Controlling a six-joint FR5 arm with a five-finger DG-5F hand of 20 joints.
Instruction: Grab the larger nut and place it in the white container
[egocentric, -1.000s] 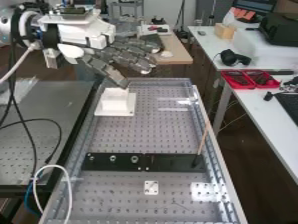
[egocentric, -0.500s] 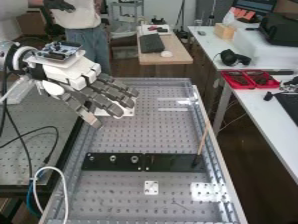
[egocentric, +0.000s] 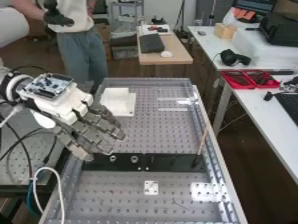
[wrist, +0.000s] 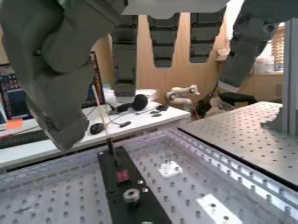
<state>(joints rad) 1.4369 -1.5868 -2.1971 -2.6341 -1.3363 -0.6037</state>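
**Near the black bar (egocentric: 169, 162), a loosely spread hand (egocentric: 83, 117)**

Going left to right in the high view, we see the hand at about eleven o'clock from the larger nut (egocentric: 113, 158), its fingers (egocentric: 100, 124) relaxed and a little apart. Next we find that nut on the bar, the white container (egocentric: 116, 96) well apart from it at twelve o'clock, the bearing (egocentric: 134, 159) near it at three, and a thin rod (egocentric: 203, 137) between two and three. Our wrist view gives us gaps between the fingers, a red patch (wrist: 122, 176) on the bar and a white robot arm (wrist: 182, 93) behind. To us the nut looks small, round and pale grey, its middle darker.
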